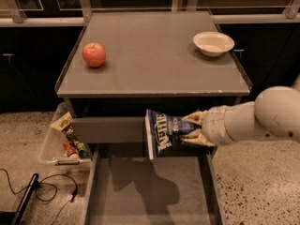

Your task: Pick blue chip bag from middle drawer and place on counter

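Note:
The blue chip bag (pixel 164 131) with its white "Kettle" logo hangs in the air above the open middle drawer (pixel 147 191), just below the front edge of the counter (pixel 150 50). My gripper (pixel 190 128) reaches in from the right and is shut on the bag's right end. The bag casts a shadow on the drawer's flat grey floor. The drawer holds nothing else that I can see.
A red apple (pixel 93 54) sits on the counter's left side and a white bowl (pixel 213 42) at its back right. A clear plastic bin (pixel 61 142) with tan and green snack packets stands on the floor at the left. A black cable (pixel 42 191) lies on the floor.

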Controlling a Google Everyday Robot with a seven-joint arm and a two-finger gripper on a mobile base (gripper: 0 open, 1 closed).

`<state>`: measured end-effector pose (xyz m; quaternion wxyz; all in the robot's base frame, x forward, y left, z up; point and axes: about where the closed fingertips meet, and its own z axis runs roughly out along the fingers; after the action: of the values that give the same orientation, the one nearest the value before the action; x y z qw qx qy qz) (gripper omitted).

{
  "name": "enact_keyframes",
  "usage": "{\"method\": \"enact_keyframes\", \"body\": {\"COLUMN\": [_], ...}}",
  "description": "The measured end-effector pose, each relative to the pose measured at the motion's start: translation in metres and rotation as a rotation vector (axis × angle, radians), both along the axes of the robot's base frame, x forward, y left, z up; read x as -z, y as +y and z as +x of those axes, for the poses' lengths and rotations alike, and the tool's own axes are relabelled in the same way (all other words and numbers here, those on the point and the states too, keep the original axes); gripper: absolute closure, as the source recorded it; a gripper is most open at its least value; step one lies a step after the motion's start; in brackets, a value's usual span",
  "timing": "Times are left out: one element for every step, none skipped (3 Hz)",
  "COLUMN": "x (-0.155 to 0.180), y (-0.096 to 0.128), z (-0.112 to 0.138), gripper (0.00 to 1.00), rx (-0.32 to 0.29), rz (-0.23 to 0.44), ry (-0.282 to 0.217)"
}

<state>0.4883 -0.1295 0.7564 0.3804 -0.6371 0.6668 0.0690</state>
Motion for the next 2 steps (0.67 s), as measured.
{"method": "enact_keyframes", "body": {"x": [-0.101,-0.185], "y": [0.025,0.029], "z": [0.008,0.033], "gripper": [1.00,1.00], "rx": [-0.083,-0.098], "rz": [-0.091,-0.096], "ry": [-0.160,-0.271]}}
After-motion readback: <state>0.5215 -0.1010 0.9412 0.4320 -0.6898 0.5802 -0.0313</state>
